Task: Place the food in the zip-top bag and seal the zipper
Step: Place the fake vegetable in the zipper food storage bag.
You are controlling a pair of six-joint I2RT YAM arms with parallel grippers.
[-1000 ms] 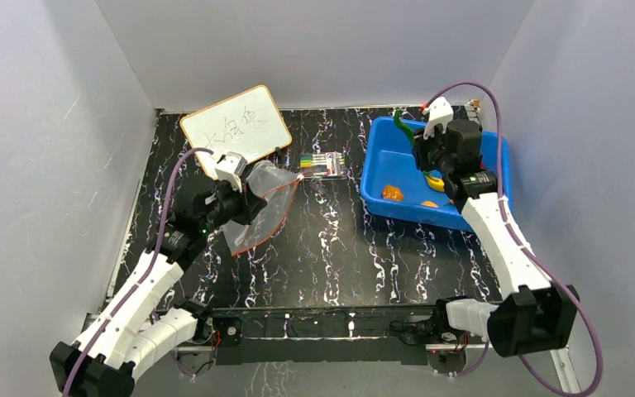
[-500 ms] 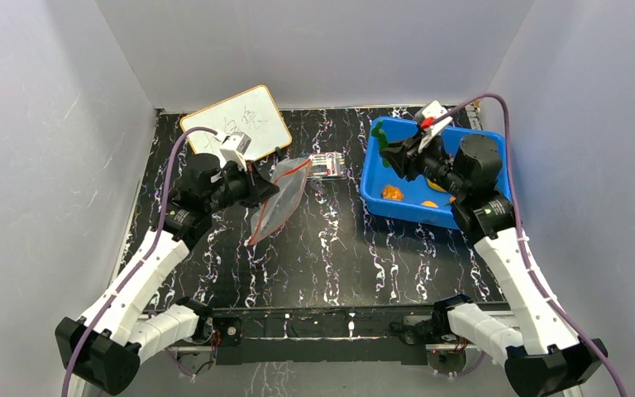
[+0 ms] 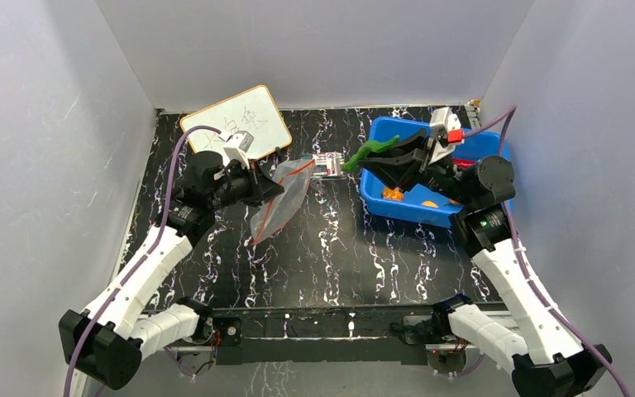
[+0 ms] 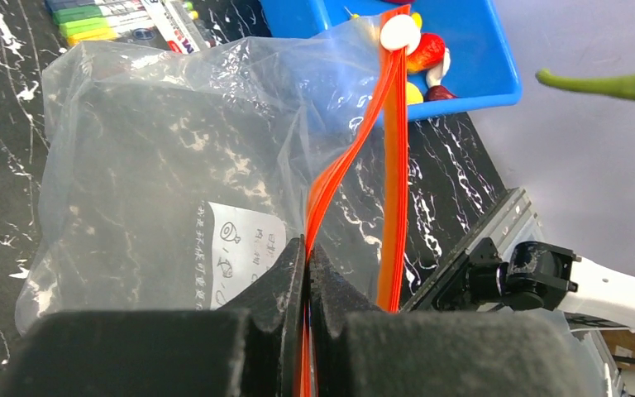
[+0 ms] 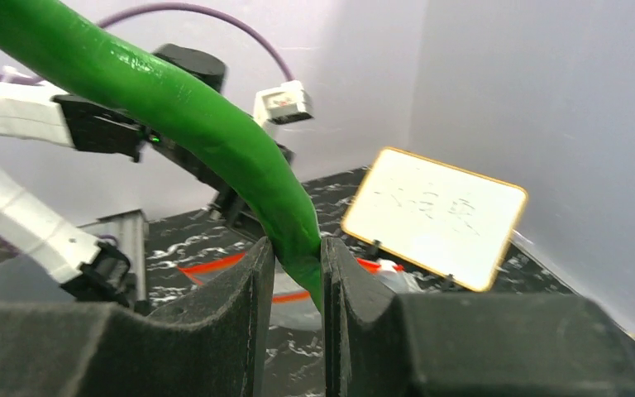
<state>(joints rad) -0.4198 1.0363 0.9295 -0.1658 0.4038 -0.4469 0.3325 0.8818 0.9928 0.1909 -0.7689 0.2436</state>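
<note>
My left gripper is shut on the orange-red zipper edge of the clear zip-top bag, holding it lifted off the table; the bag's mouth gapes slightly. My right gripper is shut on the green pepper, held above the tub's left edge and pointing toward the bag. The pepper fills the right wrist view, pinched between the fingers. Orange fruit, banana and red pieces lie in the blue tub.
A pack of coloured markers lies between bag and tub. A small whiteboard stands at the back left. Grey walls enclose the black marbled table.
My right gripper has swung left out of the tub with the green pepper, toward the bag. My left gripper lifted and turned the bag, then held it nearly still.
</note>
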